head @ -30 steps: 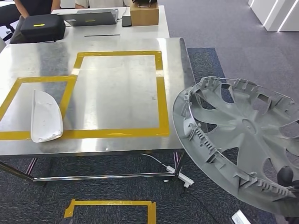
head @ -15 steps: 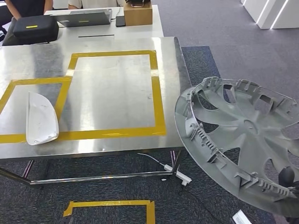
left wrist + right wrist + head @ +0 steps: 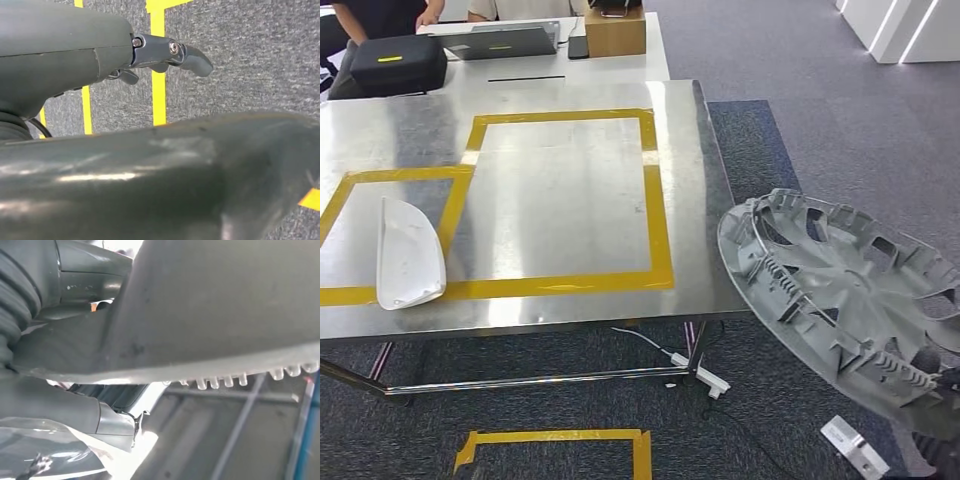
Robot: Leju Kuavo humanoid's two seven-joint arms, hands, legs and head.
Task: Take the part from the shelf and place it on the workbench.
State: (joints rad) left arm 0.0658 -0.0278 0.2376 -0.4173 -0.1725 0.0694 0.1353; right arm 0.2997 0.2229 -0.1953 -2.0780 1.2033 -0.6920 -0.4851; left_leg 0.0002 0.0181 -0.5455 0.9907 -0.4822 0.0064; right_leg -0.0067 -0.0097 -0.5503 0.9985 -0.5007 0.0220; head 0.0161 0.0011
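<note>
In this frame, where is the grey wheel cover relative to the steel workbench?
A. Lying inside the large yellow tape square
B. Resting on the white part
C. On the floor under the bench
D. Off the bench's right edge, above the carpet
D: the wheel cover hangs tilted beyond the workbench edge, over carpet.

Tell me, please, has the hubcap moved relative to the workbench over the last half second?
Yes. The hubcap has dropped lower and flatter and shifted right, away from the workbench edge, while the bench and its yellow tape stayed put in the head view.
</note>
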